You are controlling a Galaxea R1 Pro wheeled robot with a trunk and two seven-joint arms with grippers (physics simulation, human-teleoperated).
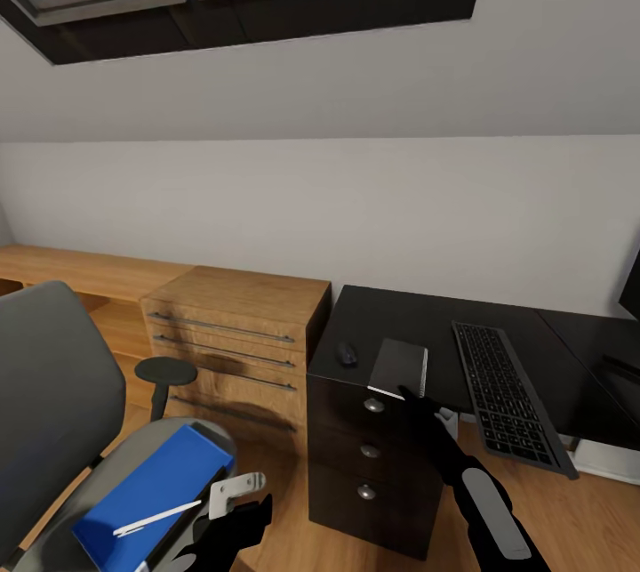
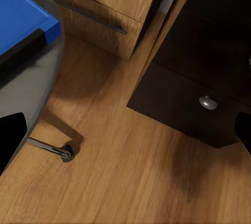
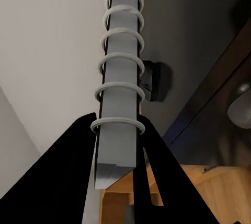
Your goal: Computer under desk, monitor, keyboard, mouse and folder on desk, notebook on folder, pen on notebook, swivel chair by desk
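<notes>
My right gripper point(image 1: 411, 394) is shut on the thin grey notebook point(image 1: 398, 366), holding it tilted just above the left end of the black desk point(image 1: 418, 310). The spiral spine of the notebook point(image 3: 121, 72) sits between the fingers. The mouse point(image 1: 347, 354) lies just left of it, and the keyboard point(image 1: 509, 397) to its right. The monitor point(image 1: 631, 287) shows at the right edge. The blue folder point(image 1: 156, 496) lies on the swivel chair point(image 1: 53, 376) with the pen point(image 1: 158, 519) on top. My left gripper point(image 1: 238, 520) hangs open beside the seat. The computer is partly in view under the desk.
A light-wood chest point(image 1: 236, 323) with bar handles stands between the chair and the desk pedestal point(image 1: 369, 465). A chair caster point(image 2: 66, 153) rests on the wood floor point(image 2: 130, 182) near the pedestal's lower drawer point(image 2: 208, 102). A sloped ceiling with skylights is overhead.
</notes>
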